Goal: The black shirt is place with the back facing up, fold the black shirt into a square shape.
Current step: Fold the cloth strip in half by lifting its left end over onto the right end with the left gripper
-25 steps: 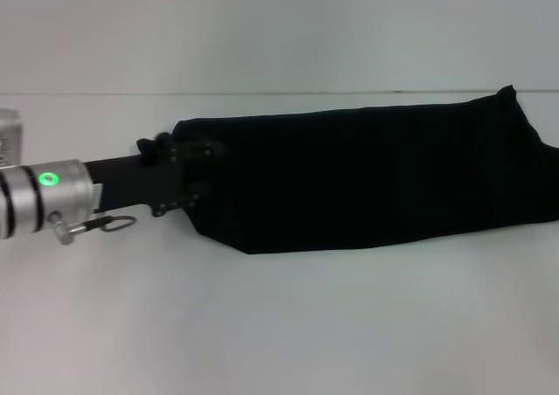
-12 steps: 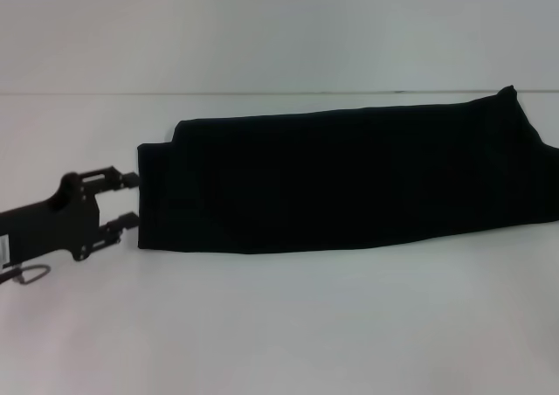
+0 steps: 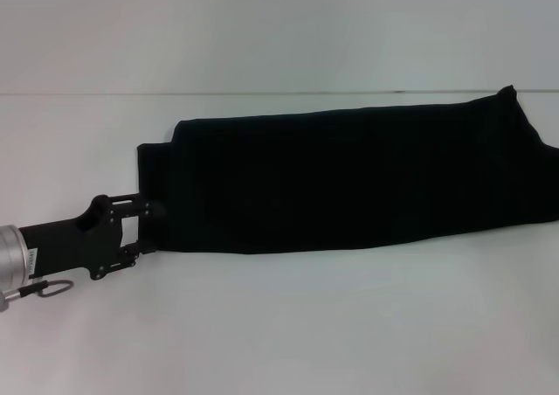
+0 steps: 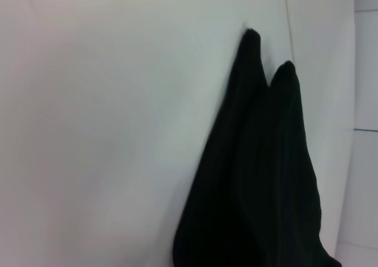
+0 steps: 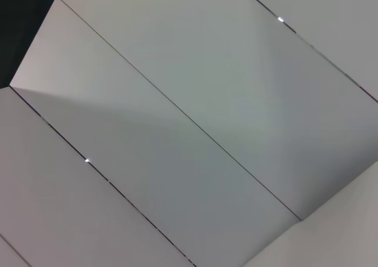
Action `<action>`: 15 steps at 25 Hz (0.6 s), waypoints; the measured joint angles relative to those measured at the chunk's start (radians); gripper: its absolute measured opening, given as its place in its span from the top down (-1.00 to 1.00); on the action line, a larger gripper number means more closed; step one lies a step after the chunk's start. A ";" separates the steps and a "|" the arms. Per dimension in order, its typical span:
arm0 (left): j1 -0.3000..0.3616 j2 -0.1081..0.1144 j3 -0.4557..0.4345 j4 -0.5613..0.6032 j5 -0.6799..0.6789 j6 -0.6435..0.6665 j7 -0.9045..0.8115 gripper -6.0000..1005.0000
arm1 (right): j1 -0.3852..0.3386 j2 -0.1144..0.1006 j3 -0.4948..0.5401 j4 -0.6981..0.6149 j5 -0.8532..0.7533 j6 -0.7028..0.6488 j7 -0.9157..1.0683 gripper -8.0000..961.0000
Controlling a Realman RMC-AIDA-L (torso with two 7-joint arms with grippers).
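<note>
The black shirt (image 3: pixel 349 176) lies on the white table as a long folded band that runs from the left of centre to the right edge of the head view. No lettering shows on it. My left gripper (image 3: pixel 146 228) is open at the band's near left corner, its two black fingers (image 3: pixel 150 208) just reaching the cloth edge. Nothing is held between them. The left wrist view shows the black shirt (image 4: pixel 266 178) stretching away over the table. My right gripper is out of view.
The white table (image 3: pixel 279 325) has bare surface in front of the shirt and to its left. Its far edge meets a pale wall (image 3: pixel 279 28). The right wrist view shows pale wall panels (image 5: pixel 195 131) and a black area in the top left corner.
One second ago my left gripper was over the shirt's left end. It then pulled back to the left, leaving that end flat, and has now moved right again to the near left corner.
</note>
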 joint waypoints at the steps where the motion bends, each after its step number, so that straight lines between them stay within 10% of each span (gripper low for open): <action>1: 0.000 0.000 0.000 0.000 0.001 -0.005 -0.002 -0.20 | -0.001 0.000 0.002 0.000 0.000 0.000 0.000 -0.43; 15: -0.001 0.002 0.020 0.001 0.031 -0.014 0.001 -0.23 | 0.003 -0.003 -0.001 0.000 0.000 0.001 0.000 -0.43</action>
